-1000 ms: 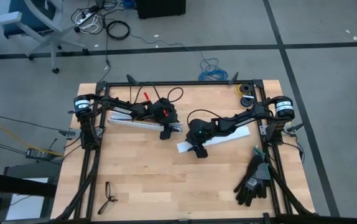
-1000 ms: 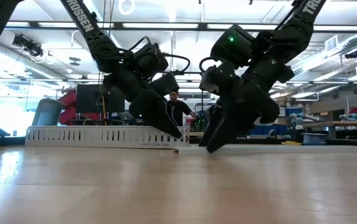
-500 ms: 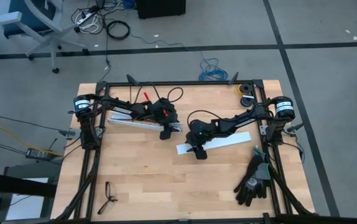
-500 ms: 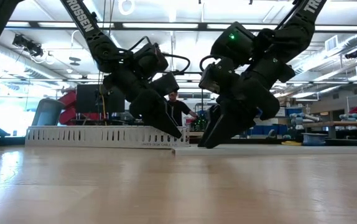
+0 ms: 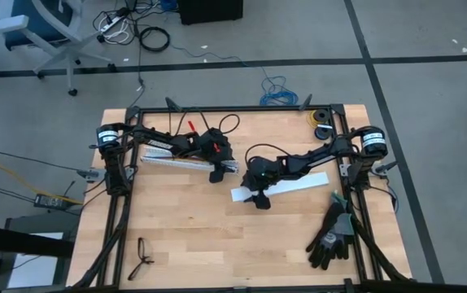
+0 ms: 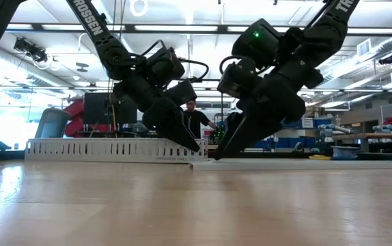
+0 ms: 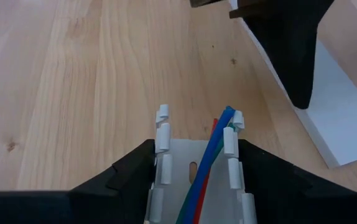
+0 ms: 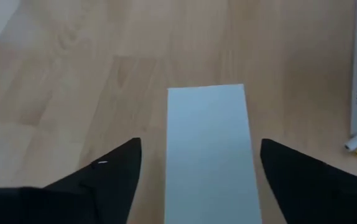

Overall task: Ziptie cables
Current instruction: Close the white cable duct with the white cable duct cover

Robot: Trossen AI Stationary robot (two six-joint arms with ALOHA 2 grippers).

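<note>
Left gripper (image 7: 194, 180): fingers astride white slotted duct (image 7: 194, 168), clamping its end; cables (image 7: 206, 165), blue, red, green, lie inside. Right gripper (image 8: 197, 168): open wide over flat white lid (image 8: 208, 149), not touching. Ziptie: not seen.

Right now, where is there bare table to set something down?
The near middle is bare wood, between the glasses and the black gloves. It is crowded farther back, around the slotted duct, the white cover strip and both grippers.
</note>
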